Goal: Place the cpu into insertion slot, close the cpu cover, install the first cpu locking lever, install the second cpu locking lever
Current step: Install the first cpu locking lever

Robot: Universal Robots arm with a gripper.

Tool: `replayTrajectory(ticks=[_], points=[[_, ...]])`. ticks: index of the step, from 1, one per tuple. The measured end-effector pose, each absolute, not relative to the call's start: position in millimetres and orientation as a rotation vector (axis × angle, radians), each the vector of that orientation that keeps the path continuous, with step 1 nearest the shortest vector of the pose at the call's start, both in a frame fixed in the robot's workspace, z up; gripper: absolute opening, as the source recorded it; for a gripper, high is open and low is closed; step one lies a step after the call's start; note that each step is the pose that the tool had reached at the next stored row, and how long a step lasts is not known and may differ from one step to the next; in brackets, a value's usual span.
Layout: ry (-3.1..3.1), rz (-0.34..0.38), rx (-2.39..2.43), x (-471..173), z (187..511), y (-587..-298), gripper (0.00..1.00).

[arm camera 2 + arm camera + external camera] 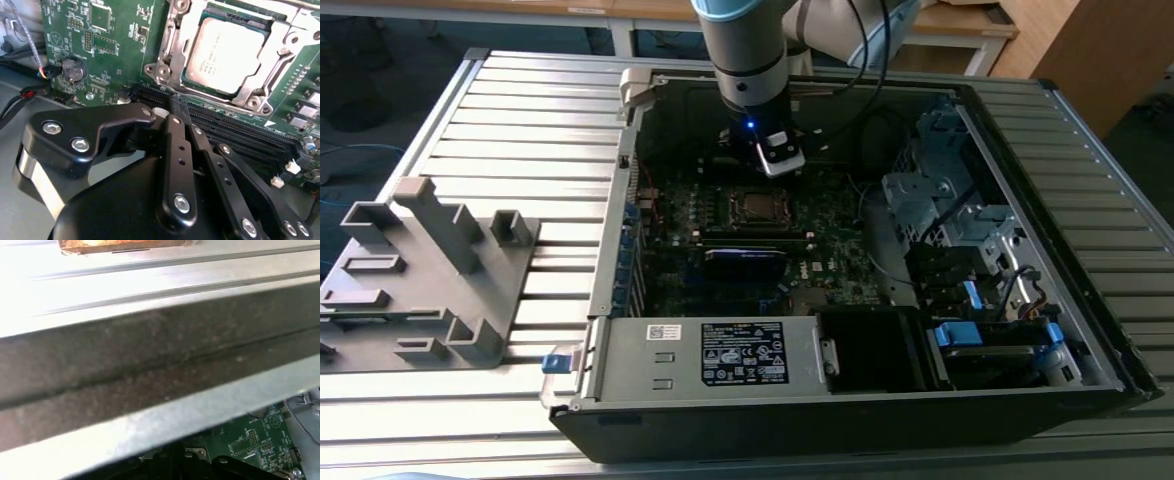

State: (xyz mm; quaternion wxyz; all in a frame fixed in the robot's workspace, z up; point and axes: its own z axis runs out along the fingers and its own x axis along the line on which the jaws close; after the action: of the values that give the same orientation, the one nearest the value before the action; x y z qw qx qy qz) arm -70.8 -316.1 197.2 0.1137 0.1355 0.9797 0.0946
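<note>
The cpu (225,52), a dull silver square, lies in its socket on the green motherboard (105,45). The silvery cpu cover (250,95) lies down around it as a frame. In the exterior view the cpu (754,207) sits mid-board inside the open computer case. My gripper (781,165) hangs just behind the socket, a little above the board. In the second wrist view its black fingertips meet at the gripper (177,106), shut with nothing between them, over the black memory slots (235,135) beside the socket. I cannot tell how the locking levers stand.
The case wall (150,365) runs close by the wrist. A power supply (707,355) fills the front, and drive bays (947,215) stand on the exterior view's right. A grey fixture (427,270) rests on the slatted table on the exterior view's left. Cables (25,85) lie near the coin battery (72,70).
</note>
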Motion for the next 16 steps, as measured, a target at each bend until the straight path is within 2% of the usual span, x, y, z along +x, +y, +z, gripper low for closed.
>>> replayTrajectory(ticks=[16], points=[[2.873,0.277,0.398,-69.9,195.3,-321.4,0.11]])
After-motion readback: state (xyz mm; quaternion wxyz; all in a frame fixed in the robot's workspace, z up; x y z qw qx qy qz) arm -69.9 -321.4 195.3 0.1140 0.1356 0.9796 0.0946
